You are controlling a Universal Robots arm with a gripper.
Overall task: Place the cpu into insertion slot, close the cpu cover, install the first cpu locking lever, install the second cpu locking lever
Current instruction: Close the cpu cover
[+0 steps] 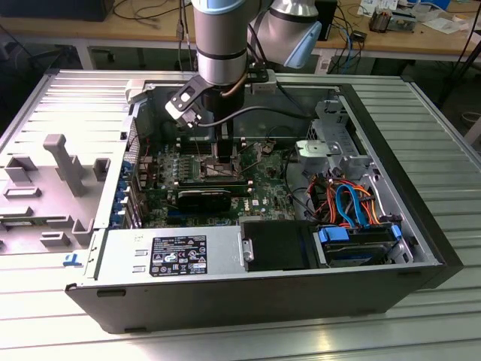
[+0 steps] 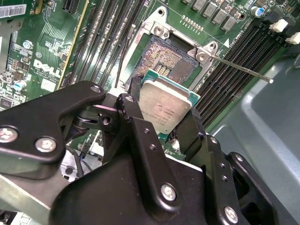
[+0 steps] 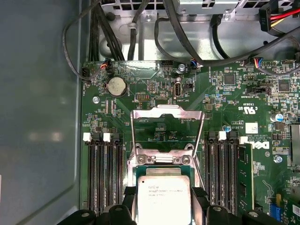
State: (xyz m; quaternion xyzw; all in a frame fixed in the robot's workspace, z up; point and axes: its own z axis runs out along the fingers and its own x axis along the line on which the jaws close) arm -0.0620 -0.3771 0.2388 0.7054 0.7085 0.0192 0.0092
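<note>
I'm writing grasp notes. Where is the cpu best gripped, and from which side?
Probably best to grip the cpu by two opposite edges, from above its flat metal top, as the gripper does: it is thin, and this leaves its underside free for the insertion slot.

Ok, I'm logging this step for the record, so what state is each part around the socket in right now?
gripper: shut on the cpu.
cpu: held over the insertion slot, not seated.
insertion slot: open, contacts bare.
cpu cover: swung up, open.
locking lever: unlatched, sticking out free.
computer case: lying with its side open.
</note>
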